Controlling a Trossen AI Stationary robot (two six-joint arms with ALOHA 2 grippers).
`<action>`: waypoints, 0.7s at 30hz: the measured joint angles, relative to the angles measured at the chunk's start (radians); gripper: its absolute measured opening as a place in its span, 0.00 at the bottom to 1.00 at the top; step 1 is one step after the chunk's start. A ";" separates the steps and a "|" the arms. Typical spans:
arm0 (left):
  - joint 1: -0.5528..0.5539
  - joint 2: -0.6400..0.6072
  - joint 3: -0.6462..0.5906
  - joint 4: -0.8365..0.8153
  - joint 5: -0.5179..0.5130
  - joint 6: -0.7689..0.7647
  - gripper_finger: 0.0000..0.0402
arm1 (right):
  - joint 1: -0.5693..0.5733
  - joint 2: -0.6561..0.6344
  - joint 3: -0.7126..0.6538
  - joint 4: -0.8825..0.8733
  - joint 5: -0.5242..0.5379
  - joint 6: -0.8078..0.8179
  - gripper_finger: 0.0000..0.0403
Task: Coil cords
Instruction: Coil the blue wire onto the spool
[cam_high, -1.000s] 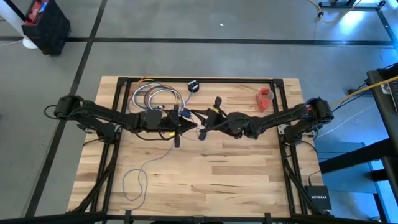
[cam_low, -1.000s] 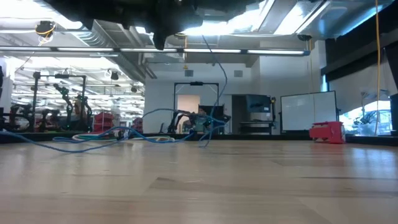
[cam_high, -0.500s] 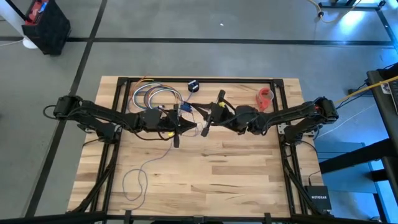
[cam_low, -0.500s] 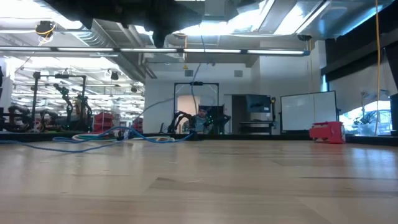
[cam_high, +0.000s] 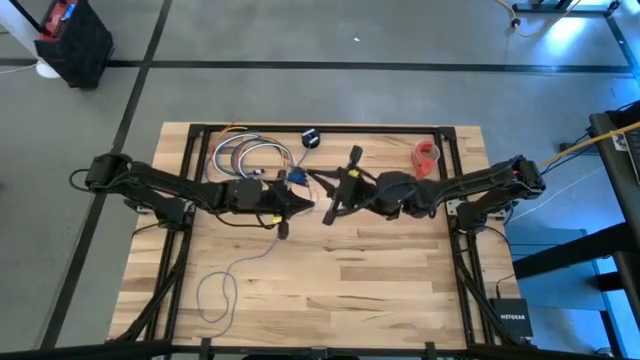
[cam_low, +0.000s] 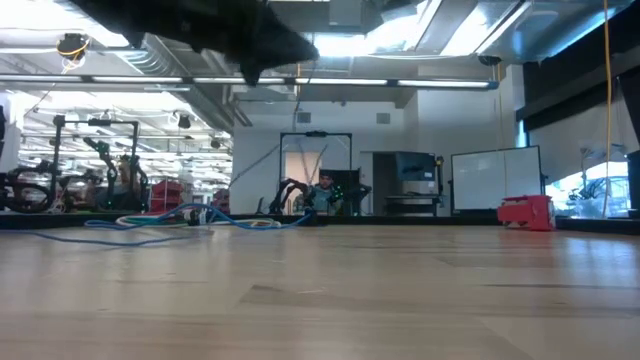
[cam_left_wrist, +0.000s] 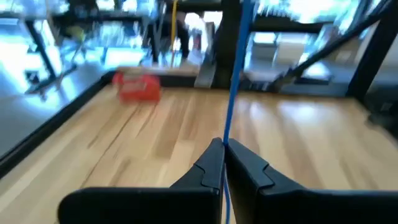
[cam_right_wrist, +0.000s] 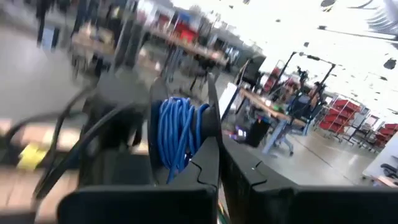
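Both arms meet over the back half of the wood table (cam_high: 330, 270), the left pinching the cord (cam_high: 232, 267), the right holding the black spool it is wound on.

Room: grey concrete floor around the table, black frame rails along its edges; low view looks past the far edge into a bright workshop with racks, a whiteboard and a red box. Only legible text: "NETGEAR" on a black box (cam_high: 513, 320) on the table's right front corner. Left gripper (cam_high: 308, 205) sits left of table centre, fingers pressed together on the thin blue cord, which runs up between them in its wrist view. Right gripper (cam_high: 327, 214) is just beside it, fingers closed, a blue coil of cord wound on the spool they hold. The rest of the cord trails to a loose loop at the table's front left. Multicoloured wire bundle (cam_high: 250, 156), black disc (cam_high: 311, 139) and red item (cam_high: 428, 154) lie along the table's back edge. Cord's end is not visible; wrist views are blurred.
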 joint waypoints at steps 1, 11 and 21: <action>0.000 -0.023 -0.001 -0.051 -0.014 0.001 0.01 | 0.012 0.000 0.006 -0.039 0.021 -0.001 0.02; 0.001 -0.353 -0.002 -0.440 -0.072 -0.019 0.01 | 0.111 -0.005 0.023 -0.406 0.104 0.005 0.02; -0.001 -0.454 -0.001 -0.401 -0.071 -0.072 0.01 | 0.040 0.077 0.021 -0.495 0.158 0.080 0.02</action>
